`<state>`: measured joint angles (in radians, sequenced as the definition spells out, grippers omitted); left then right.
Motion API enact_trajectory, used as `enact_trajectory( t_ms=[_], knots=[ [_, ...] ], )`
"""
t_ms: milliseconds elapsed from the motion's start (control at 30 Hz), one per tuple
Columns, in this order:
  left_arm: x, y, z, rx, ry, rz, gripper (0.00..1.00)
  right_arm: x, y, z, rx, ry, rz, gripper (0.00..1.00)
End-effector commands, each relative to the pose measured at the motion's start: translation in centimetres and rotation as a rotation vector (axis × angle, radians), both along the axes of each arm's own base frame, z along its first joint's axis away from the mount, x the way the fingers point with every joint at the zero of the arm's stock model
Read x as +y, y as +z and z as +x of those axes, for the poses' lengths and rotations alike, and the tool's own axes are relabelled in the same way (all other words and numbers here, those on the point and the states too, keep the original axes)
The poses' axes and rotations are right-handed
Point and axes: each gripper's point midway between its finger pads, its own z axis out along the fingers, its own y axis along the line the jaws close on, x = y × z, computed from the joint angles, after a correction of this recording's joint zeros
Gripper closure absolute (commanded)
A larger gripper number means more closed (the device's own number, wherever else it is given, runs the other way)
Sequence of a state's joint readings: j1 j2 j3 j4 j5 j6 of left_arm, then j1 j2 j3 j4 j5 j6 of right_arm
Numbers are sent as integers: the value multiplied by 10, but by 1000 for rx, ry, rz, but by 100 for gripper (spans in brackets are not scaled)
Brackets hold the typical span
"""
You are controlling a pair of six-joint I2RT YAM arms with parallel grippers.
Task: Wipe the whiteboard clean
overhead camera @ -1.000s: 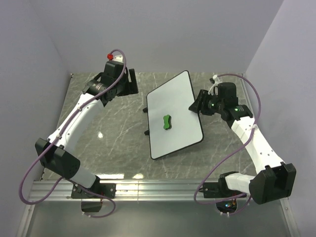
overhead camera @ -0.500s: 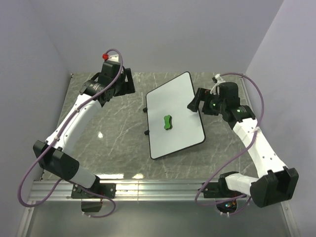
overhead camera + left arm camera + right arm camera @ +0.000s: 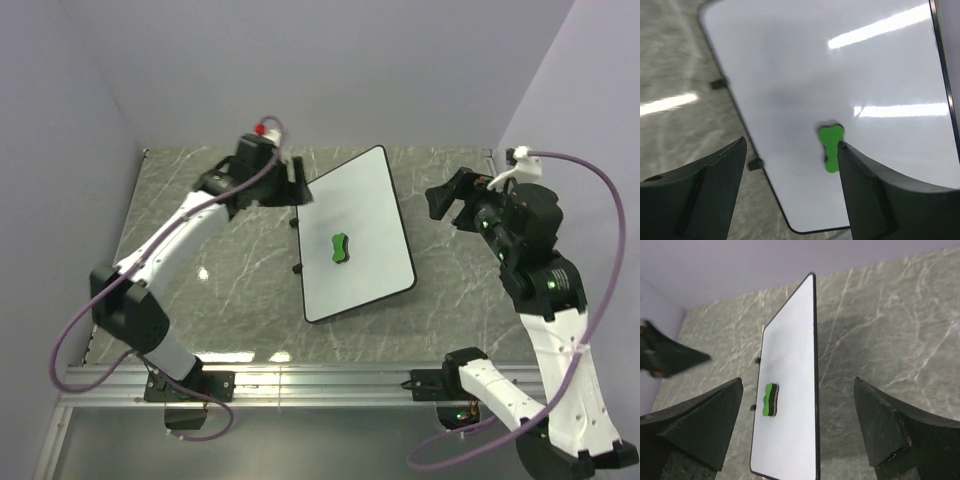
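Note:
The whiteboard (image 3: 372, 205) lies tilted on the marble table, its white face showing no marks. A small green eraser (image 3: 340, 247) rests on its middle. My left gripper (image 3: 300, 186) hovers open over the board's far left corner. In the left wrist view the whiteboard (image 3: 840, 75) and eraser (image 3: 831, 147) lie below my left gripper (image 3: 791, 143), nothing between the fingers. My right gripper (image 3: 447, 198) hangs open to the right of the board, apart from it. The right wrist view shows the whiteboard (image 3: 792, 350) and eraser (image 3: 769, 399) beyond my right gripper (image 3: 798, 381).
Grey marble tabletop (image 3: 230, 270) surrounds the board, with pale walls on the left, back and right. Small black feet (image 3: 297, 268) stick out along the board's left edge. An aluminium rail (image 3: 300, 385) with both arm bases runs along the near edge.
My right gripper opened wide and drew back up and to the right, away from the board's right edge. My left arm swung right, to the board's far left corner.

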<state>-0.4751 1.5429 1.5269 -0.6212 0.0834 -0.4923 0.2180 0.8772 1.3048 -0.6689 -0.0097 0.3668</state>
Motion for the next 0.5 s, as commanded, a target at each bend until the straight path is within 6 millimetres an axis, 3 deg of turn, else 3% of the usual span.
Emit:
enact_trajectory(
  t_ms=[0, 100, 167, 467],
  knots=[
    [-75, -19, -23, 63, -216, -68, 22, -18, 8, -14, -8, -67, -46, 2],
    [-103, -34, -33, 123, -260, -128, 23, -26, 3, -22, -3, -94, -67, 2],
    [-112, -39, -34, 132, -262, -156, 25, -29, -1, -29, 2, -102, -74, 2],
    [-129, -63, -50, 198, -307, -173, 28, -38, -12, -46, 25, -122, -100, 1]
  ],
)
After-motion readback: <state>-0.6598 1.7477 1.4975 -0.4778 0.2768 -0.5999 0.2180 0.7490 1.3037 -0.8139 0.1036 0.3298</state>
